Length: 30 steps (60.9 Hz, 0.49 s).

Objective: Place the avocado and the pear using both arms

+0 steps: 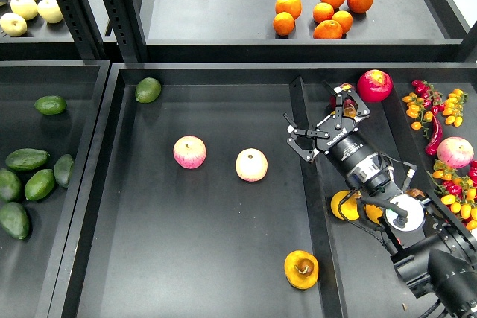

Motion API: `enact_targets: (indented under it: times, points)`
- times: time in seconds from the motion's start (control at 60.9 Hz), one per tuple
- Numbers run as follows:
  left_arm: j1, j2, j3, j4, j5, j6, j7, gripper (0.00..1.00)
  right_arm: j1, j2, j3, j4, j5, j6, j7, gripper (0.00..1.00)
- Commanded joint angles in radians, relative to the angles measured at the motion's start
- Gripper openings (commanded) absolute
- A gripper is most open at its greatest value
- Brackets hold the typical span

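Only the right arm shows, a black, jointed limb built of round, cylinder-shaped sections. Its wrist segment is ribbed with thin silvery rings, and a short white marking runs along the black housing just behind the gripper; the letters read "ROBOTIQ". A white circular cap sits on the side of one joint. Thin black cables loop along the outside of the arm. The right gripper is black metal with two slim fingers and small silver fastenings.
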<state>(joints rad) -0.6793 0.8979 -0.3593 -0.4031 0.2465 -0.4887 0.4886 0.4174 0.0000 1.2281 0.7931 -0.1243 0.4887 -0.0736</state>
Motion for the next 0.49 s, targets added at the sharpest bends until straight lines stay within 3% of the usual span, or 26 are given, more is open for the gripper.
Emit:
enact_targets:
  times: [0.0,0.476]
  points:
    - [0.001,-0.013,0.0,0.012,0.003,0.0,0.0,0.41,0.0,0.0,-0.001,0.0,0.0,0.0,0.0,0.99]
    - [0.015,-0.037,0.0,0.017,0.003,0.0,0.0,0.41,0.0,0.0,-0.001,0.005,-0.001,0.0,-0.002,0.99]
